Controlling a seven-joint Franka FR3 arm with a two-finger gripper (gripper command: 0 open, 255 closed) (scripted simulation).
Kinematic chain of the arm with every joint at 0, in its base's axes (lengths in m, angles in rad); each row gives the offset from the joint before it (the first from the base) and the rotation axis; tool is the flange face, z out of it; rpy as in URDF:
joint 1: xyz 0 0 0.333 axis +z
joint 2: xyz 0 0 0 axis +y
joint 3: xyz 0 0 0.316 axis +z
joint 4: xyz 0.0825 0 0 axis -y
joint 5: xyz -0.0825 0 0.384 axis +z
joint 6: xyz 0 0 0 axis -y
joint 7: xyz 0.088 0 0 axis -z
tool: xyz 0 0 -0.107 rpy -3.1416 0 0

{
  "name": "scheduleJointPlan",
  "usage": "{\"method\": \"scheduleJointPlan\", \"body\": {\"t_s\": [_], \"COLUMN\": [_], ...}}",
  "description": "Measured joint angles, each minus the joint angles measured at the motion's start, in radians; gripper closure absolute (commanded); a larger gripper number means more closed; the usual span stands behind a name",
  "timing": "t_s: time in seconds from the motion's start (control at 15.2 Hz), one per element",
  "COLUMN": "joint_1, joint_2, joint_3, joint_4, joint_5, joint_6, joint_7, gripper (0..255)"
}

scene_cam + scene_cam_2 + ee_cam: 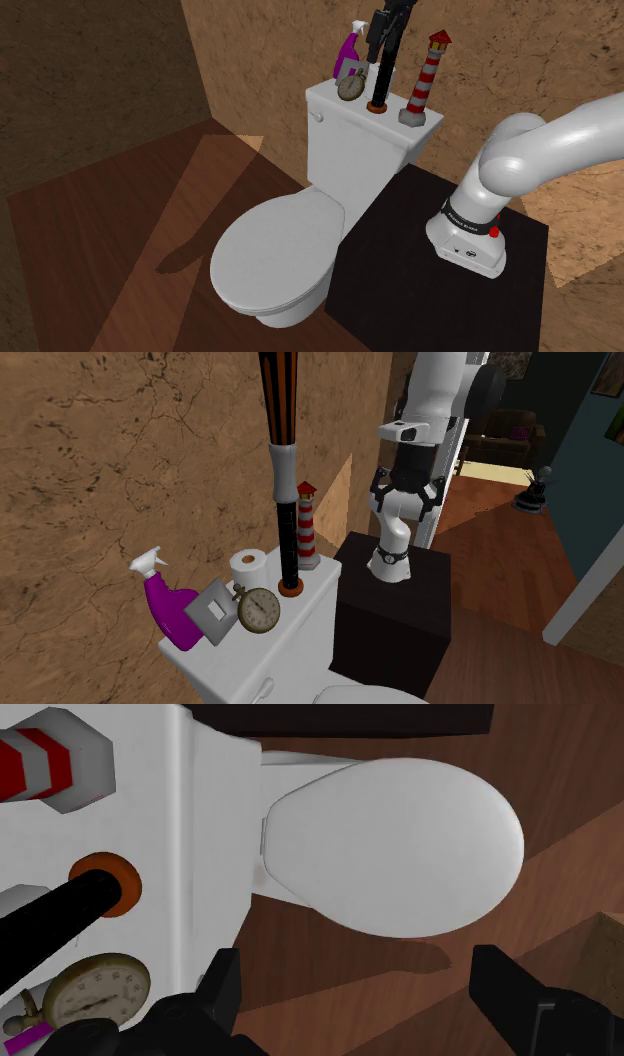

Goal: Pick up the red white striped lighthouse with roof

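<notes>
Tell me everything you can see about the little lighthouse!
The lighthouse is a tower with red and white stripes, a red roof over a dark band at the top, and a grey lumpy base. It stands upright on the white toilet tank, at the end nearest the robot's stand, beside a black pole but apart from it. Only the tank lid touches it; the open gripper doesn't hold it.
</notes>
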Motion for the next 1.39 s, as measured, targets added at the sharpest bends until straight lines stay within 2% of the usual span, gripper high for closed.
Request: {"method": "scheduleJointPlan", "body": {"t_s": [0.2, 0.46, 0.92, 1.39], "joint_1": [-0.010, -0.046, -0.122, -0.196], "joint_2": [-0.024, -0.095, -0.206, -0.268], "joint_3": [-0.014, -0.066, -0.184, -0.316], "joint_4": [-0.025, -0.088, -0.181, -0.225], "joint_5": [-0.024, -0.102, -0.257, -0.404], "joint_6": [0.016, 0.057, 0.155, 0.279], "joint_7": [-0.019, -0.084, -0.214, -0.338], "gripper": [0, 0, 0, 0]}}
